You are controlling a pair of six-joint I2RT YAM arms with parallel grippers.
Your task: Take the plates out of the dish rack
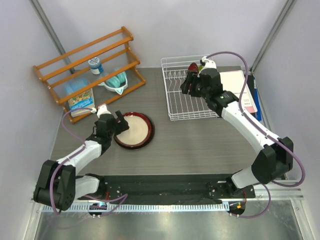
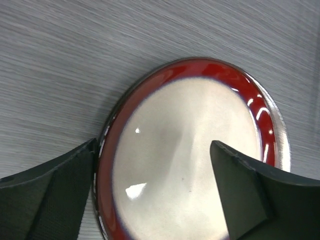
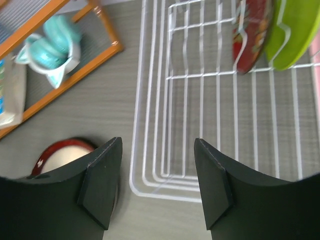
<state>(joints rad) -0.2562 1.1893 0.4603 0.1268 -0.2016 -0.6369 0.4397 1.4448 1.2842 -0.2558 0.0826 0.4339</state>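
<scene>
A dark red-rimmed plate with a cream centre (image 1: 134, 130) lies flat on the table, and a darker rim shows around its edge. My left gripper (image 1: 119, 122) is open at its left side. In the left wrist view (image 2: 153, 146) one finger is outside the plate's (image 2: 185, 150) rim and the other is over the cream centre. The white wire dish rack (image 1: 172, 113) stands at the back right. A patterned dark red plate (image 3: 250, 35) and a lime green plate (image 3: 292, 35) stand upright at its far end. My right gripper (image 3: 157, 150) is open and empty above the rack.
An orange wooden slatted shelf (image 1: 85, 62) stands at the back left with a teal bowl-like item (image 1: 116, 81), a small blue-capped bottle (image 1: 95, 66) and a packet (image 1: 80, 100). Flat pink and white items (image 1: 235, 80) lie right of the rack. Grey walls close in on both sides.
</scene>
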